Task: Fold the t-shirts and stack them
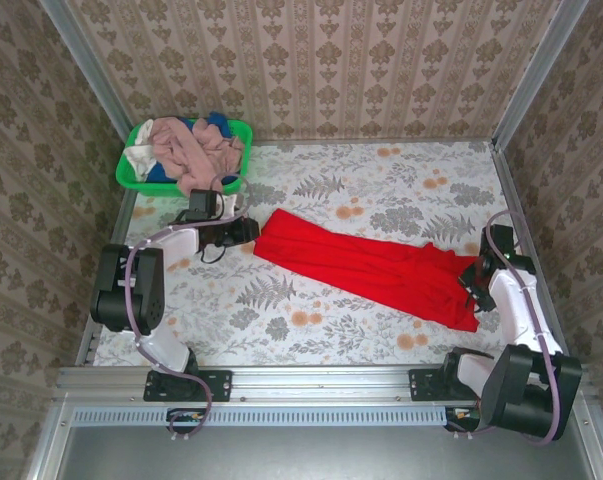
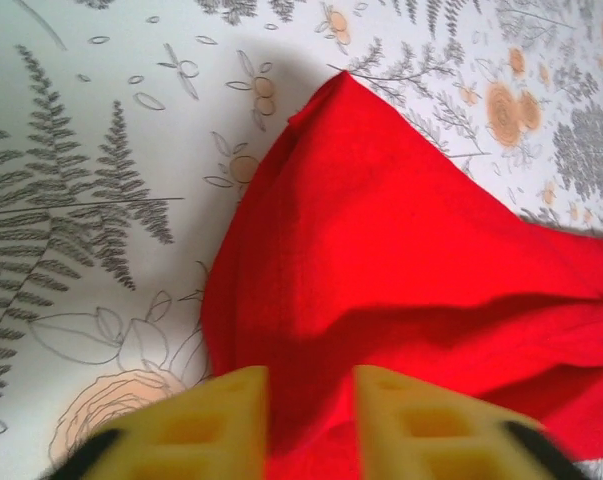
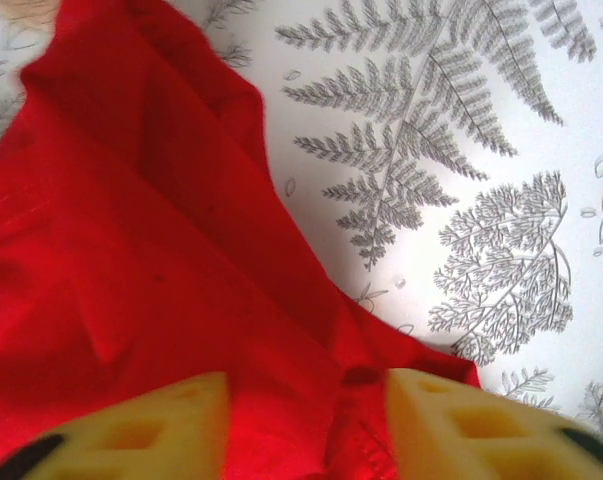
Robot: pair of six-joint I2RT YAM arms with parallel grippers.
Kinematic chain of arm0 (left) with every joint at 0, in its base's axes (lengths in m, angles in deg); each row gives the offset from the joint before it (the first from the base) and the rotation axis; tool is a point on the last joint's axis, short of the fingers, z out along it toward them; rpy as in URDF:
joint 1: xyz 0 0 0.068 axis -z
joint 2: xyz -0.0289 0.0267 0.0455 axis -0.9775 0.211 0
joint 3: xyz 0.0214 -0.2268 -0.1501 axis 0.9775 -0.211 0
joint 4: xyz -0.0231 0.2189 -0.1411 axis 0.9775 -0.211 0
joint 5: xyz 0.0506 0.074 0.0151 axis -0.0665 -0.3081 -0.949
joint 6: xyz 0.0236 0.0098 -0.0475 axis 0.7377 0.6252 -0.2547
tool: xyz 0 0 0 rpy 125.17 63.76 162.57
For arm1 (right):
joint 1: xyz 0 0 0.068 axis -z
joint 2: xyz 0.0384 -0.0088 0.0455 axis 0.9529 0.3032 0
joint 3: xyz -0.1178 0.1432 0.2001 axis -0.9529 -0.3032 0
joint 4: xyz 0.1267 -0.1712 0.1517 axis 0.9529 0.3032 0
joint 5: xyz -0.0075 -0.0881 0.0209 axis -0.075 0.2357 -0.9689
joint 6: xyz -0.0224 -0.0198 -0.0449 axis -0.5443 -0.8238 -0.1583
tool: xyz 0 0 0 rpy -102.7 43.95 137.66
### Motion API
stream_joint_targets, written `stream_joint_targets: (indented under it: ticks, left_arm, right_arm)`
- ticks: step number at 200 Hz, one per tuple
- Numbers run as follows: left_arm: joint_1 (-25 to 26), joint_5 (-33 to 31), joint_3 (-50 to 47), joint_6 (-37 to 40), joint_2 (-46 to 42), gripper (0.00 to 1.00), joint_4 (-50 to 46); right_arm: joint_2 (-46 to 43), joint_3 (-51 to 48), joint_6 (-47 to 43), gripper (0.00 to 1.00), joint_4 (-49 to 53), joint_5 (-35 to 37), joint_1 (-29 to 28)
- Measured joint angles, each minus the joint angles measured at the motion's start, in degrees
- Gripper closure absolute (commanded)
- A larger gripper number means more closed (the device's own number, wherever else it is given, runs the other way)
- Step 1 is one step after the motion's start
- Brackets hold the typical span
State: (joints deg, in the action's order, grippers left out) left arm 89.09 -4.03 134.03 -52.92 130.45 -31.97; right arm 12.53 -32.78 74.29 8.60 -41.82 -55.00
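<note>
A bright red t-shirt [image 1: 371, 268] lies in a long, loosely folded band slanting across the flowered table [image 1: 381, 180], from upper left to lower right. My left gripper [image 1: 249, 232] sits at its left end. In the left wrist view the yellow fingers [image 2: 211, 425] of the left gripper [image 2: 311, 420] stand apart over the red cloth [image 2: 401, 250], pinching nothing. My right gripper [image 1: 471, 285] is at the shirt's right end. In the right wrist view the right gripper [image 3: 306, 425] is partly open above the rumpled red hem [image 3: 131, 250]. Pink [image 1: 196, 145], blue [image 1: 218, 122] and white [image 1: 139, 158] t-shirts lie heaped in the basket.
The green plastic basket [image 1: 131, 170] stands at the table's back left corner, just behind my left arm. Patterned walls close in the table at the back and on both sides. Bare tabletop lies behind and in front of the red shirt.
</note>
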Motion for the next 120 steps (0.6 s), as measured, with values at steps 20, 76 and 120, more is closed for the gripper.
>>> stream_joint_targets:
  ticks: [20, 76, 120]
  left_arm:
    - [0.98, -3.65, 0.2, 0.46, -1.79, 0.23, -2.01]
    - [13.0, -10.69, 9.92, 2.08, -3.1, 0.11, -3.56]
    - [18.73, -8.04, 12.61, -1.95, 6.95, 0.1, 1.4]
  right_arm:
    - [-2.73, 1.31, -2.12, 0.33, 0.44, 0.28, -0.33]
    - [2.25, 11.89, -3.89, 0.42, 0.09, 5.73, -17.05]
    - [15.89, 13.31, 2.03, 0.55, -3.74, 5.99, -28.96]
